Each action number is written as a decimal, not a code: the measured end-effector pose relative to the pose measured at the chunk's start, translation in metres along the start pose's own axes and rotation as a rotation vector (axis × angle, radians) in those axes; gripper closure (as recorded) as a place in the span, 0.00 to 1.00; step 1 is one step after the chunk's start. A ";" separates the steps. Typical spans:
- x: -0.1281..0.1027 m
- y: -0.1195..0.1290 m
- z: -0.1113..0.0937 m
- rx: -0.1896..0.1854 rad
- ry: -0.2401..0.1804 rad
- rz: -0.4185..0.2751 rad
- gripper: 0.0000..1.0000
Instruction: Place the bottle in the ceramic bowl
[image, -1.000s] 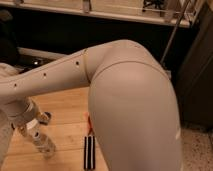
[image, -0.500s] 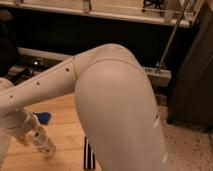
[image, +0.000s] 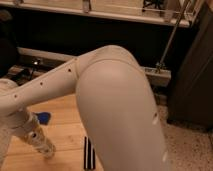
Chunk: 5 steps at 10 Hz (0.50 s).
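With the elbow (image: 117, 105) folded across my view, presumably to reach down, the gripper (image: 44, 146) sits well above the wooden table (image: 65, 130), left of the black ribbed bar (image: 89, 152); I cannot tell its grip, nor find the bottle or ceramic bowl.

Bulky white arm (image: 120, 100) fills centre; pincer (image: 46, 148) at lower left, well above wooden table (image: 65, 135), black ribbed bar (image: 89, 152) nearby.

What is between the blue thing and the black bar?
Only bare wooden table lies between the blue thing and the black bar in the camera view. The gripper is lower left, by the blue thing.
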 end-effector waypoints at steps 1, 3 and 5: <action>-0.002 -0.021 -0.014 -0.012 -0.027 0.042 1.00; 0.001 -0.103 -0.063 -0.046 -0.109 0.190 1.00; 0.009 -0.169 -0.097 -0.070 -0.158 0.302 1.00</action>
